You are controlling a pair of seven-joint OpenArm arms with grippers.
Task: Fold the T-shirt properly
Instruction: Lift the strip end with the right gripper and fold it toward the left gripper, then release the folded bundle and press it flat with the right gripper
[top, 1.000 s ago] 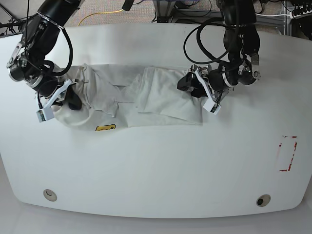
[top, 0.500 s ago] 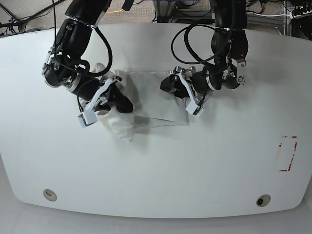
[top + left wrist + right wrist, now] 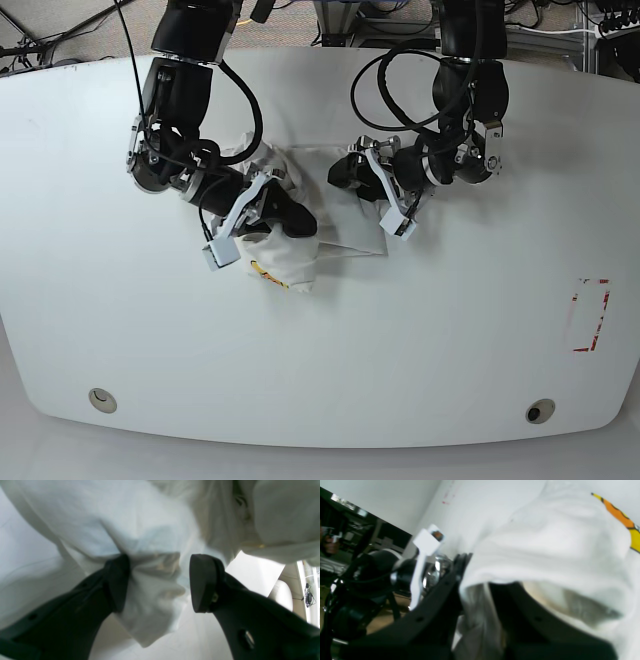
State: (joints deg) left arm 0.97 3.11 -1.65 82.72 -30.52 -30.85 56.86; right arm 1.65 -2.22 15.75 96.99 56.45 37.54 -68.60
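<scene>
The white table point(image 3: 420, 340) carries the T-shirt point(image 3: 335, 215), which lies bunched up near the middle of the far edge, between the two arms. One end of the cloth hangs in a lump showing a little yellow-orange print. The right gripper point(image 3: 285, 222) is pressed together on that lump and lifts it. The left gripper point(image 3: 362, 180) stands with its jaws about half open; a fold of the shirt lies between them, touching one finger point(image 3: 117, 580) only.

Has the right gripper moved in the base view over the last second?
Yes. The right gripper, shut on the T-shirt, moved from the table's left edge toward its middle.
</scene>
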